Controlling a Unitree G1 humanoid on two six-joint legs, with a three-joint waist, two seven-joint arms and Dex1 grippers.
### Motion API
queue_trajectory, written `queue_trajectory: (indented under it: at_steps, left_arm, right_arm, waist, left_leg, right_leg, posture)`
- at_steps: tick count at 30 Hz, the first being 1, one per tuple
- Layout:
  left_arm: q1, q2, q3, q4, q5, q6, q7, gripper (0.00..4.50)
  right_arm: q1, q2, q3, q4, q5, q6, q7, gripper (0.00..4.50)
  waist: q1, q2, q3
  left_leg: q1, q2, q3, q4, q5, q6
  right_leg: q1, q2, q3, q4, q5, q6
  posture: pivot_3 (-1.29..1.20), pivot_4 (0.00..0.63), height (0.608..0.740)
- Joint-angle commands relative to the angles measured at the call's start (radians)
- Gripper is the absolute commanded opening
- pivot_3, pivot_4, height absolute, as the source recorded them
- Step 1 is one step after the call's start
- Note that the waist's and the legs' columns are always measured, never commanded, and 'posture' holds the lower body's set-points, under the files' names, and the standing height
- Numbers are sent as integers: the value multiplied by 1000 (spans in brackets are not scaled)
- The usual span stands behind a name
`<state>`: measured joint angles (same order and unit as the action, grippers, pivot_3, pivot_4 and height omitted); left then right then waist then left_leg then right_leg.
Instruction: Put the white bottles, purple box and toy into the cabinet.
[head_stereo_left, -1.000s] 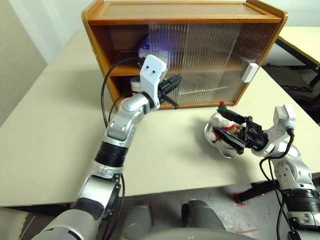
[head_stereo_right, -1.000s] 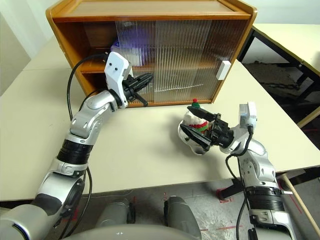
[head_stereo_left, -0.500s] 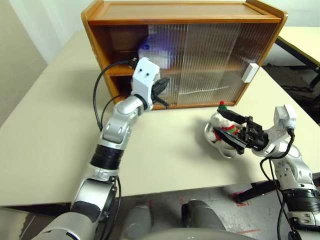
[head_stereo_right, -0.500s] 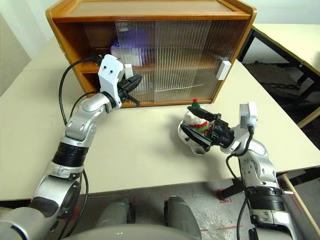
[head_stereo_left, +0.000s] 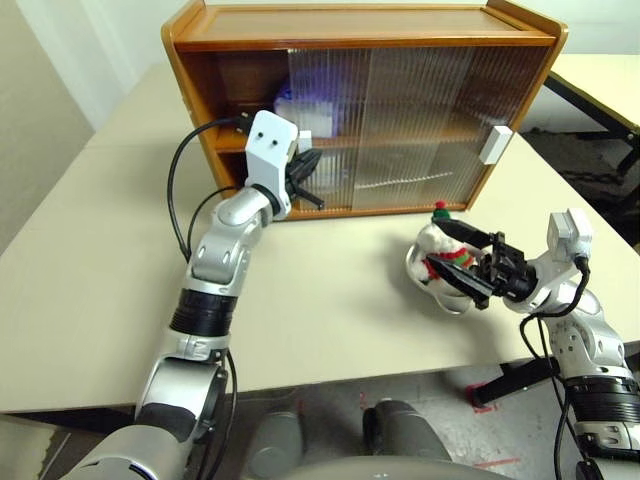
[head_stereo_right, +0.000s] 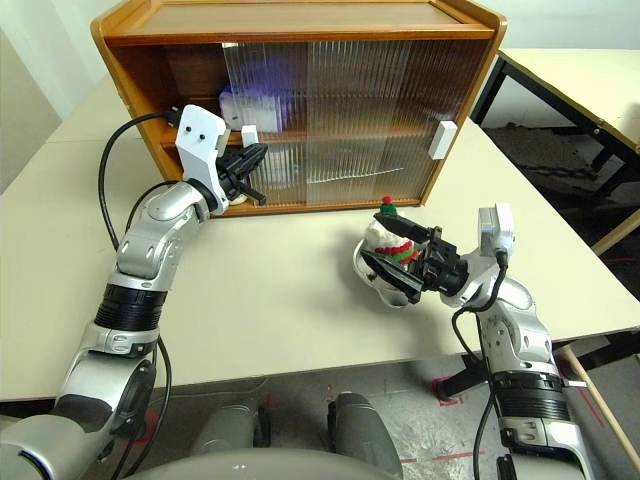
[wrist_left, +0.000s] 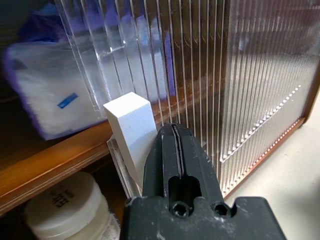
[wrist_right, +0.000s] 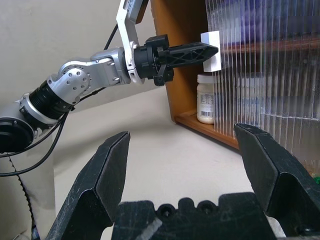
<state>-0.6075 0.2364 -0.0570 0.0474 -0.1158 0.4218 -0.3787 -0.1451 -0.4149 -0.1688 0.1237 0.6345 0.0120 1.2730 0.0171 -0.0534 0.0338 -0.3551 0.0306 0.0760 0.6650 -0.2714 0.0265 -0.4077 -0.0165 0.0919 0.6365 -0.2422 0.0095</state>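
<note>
Ribbed translucent door (head_stereo_left: 330, 130) has slid left, pushed at its white handle (wrist_left: 131, 127) by the clenched left tool (head_stereo_left: 305, 178), narrowing the cabinet (head_stereo_left: 360, 25) opening, while the toy (head_stereo_left: 447, 262) waits between the spread right tool (head_stereo_left: 462, 262) fingers on the counter (head_stereo_left: 330, 290).

Beige table (head_stereo_left: 90, 290), second table (head_stereo_left: 600, 75) right, grey floor (head_stereo_left: 330, 410)

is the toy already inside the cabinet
No, the toy sits in its silver bowl on the table, in front of the cabinet and between the right gripper's open fingers.
</note>
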Motion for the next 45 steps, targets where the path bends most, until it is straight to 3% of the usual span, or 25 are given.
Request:
queue_trajectory:
  at_steps: [1,45]
  left_arm:
    - [39,31,56,-32,4,5,35,46]
    - [238,183,259,-191,-18,56,78,46]
  right_arm:
    - [-6,-7,-5,12,-2,-8,8,4500]
    - [-49,-22,5,48,-4,16,43,4500]
  waist:
    - [-1,0,0]
    - [13,0,0]
  left_leg:
    - [0,0,0,0,0,0]
    - [2,1,0,0,-2,-3]
  right_leg:
    - [0,0,0,0,0,0]
    - [0,-1,0,5,-1,-2]
  posture:
    - [137,0,740]
    - [203,0,740]
